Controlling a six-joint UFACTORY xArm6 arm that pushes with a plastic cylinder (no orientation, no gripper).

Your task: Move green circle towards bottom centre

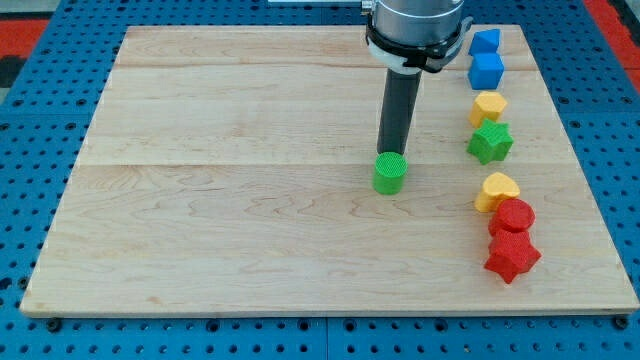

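- Green circle (390,173) sits near the middle of the wooden table (220,230), slightly toward the view's right.
- End effector is a bare rod with nothing to spread or pinch; my tip (391,153) stands just behind the circle, on its top side.
- Bottom centre lies below and leftward (a round block has no long axis or heading).

Pale wooden board (250,220) on blue perforated bench (30,200). Green circular block (390,173) lies just right of board centre. Along the 3 o'clock edge, 1 to 5 o'clock: two blue blocks (485,42) (486,70), yellow block (488,107), green star block (490,143), yellow block (496,190), red block (515,215), red star block (512,257).
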